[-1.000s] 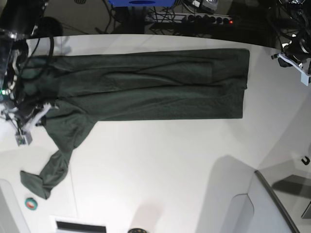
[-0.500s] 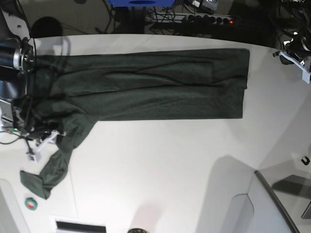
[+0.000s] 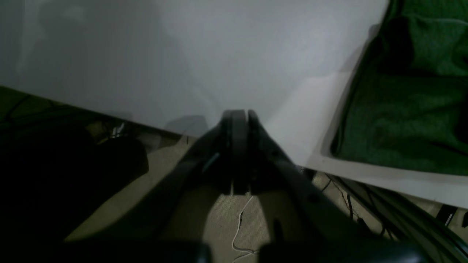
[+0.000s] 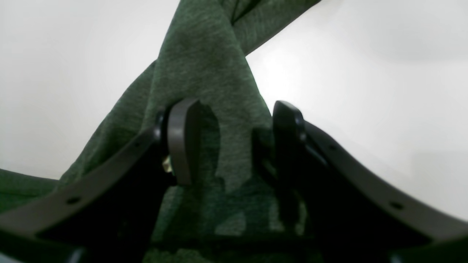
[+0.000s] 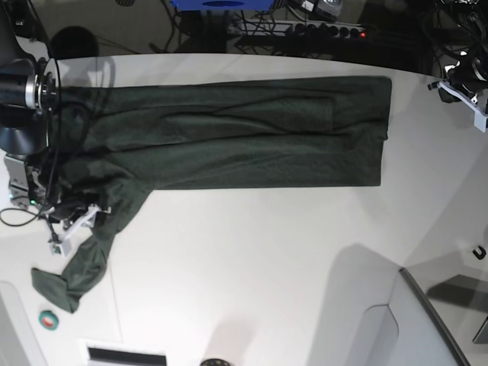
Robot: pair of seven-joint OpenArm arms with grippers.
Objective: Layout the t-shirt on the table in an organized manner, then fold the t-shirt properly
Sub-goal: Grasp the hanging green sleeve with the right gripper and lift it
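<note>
The dark green t-shirt (image 5: 229, 133) lies as a long flat band across the far half of the white table (image 5: 252, 259). One sleeve (image 5: 91, 252) trails toward the near left corner. My right gripper (image 5: 69, 229) hangs over that sleeve. In the right wrist view its jaws (image 4: 236, 109) stand apart, with the sleeve cloth (image 4: 204, 65) running between the fingers (image 4: 182, 142). My left gripper (image 5: 465, 90) is at the far right table edge, away from the shirt. Its fingers (image 3: 239, 120) are pressed together with nothing in them, and the shirt's hem (image 3: 402, 109) is off to its side.
A small red and green round object (image 5: 49, 320) sits near the table's front left corner. A grey-white bin (image 5: 396, 320) stands at the front right. Cables and a power strip (image 5: 305, 30) lie behind the table. The floor with wires (image 3: 241, 226) shows under the left gripper.
My right arm moved down from the shirt's shoulder onto the trailing sleeve, and its jaws have spread. The shirt and the left gripper look unchanged.
</note>
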